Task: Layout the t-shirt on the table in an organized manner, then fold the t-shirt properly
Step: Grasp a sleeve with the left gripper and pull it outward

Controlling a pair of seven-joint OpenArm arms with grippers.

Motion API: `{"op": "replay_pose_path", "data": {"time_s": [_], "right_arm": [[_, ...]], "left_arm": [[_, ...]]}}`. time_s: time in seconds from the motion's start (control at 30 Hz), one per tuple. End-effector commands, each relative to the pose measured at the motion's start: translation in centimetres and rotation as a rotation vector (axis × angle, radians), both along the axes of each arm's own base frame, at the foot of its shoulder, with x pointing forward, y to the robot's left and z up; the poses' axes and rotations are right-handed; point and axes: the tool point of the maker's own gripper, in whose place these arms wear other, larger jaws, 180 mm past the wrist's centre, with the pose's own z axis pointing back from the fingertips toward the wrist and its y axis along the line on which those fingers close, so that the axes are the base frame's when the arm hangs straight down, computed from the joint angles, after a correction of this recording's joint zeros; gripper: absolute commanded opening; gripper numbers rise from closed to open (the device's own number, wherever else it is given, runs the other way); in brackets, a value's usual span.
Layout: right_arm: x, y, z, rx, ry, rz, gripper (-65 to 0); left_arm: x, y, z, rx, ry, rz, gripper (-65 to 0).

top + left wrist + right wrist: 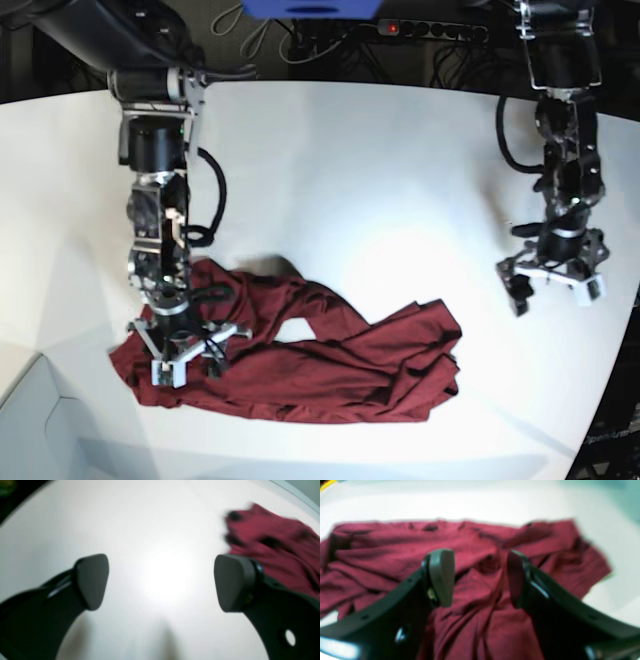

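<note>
Clearly, the t-shirt is left crumpled on the table, nothing yet folded; the right gripper is parted above it, the left gripper spread wide over bare tabletop.

No legible text, labels, brands, numbers or signs in any view. The t-shirt is plain, with no print. The table is bare white, unmarked. Equipment along the far edge is too dark and small to read any lettering.
</note>
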Motion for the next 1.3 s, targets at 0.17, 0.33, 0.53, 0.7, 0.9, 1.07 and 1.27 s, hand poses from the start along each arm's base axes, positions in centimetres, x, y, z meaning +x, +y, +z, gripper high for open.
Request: {"op": "replay_pose_path", "data": {"time_s": [0.17,0.33,0.53,0.7,0.9,1.07,1.27], "right_arm": [[-3.3,-0.5,4.3,-0.029,-0.15,-0.007,-31.1],[-7.1,-0.8,2.4,-0.047,-0.115,-0.01,-31.1],[-11.4,-0.9,-0.3,-0.058,-0.045,-0.008,-31.1],[-13.7,-1.0,-1.4,-0.067,-0.013,-0.01,-31.1],[-15.1,-1.1,-1.8,-0.071,0.006,-0.01,-31.1],[-15.4,-1.2,-1.3,-0.075,-0.004,-0.012,-31.1],[-15.4,-1.2,-1.2,-0.076,-0.009,-0.012,-31.1]], "left_arm": [[2.9,-12.1,3.1,-0.071,-0.106,-0.222,0.0],[4.2,-18.9,0.9,-0.178,-0.043,-0.284,0.0],[6.0,-22.6,-4.5,-0.254,0.165,-0.161,0.0],[7.4,-23.7,-5.8,-0.246,0.228,-0.103,0.0],[6.9,-21.9,-8.6,-0.186,0.315,-0.018,0.0],[5.6,-21.5,-10.6,-0.169,0.374,-0.005,-23.4],[3.4,-20.7,-13.2,-0.162,0.476,-0.004,-45.0]]}}
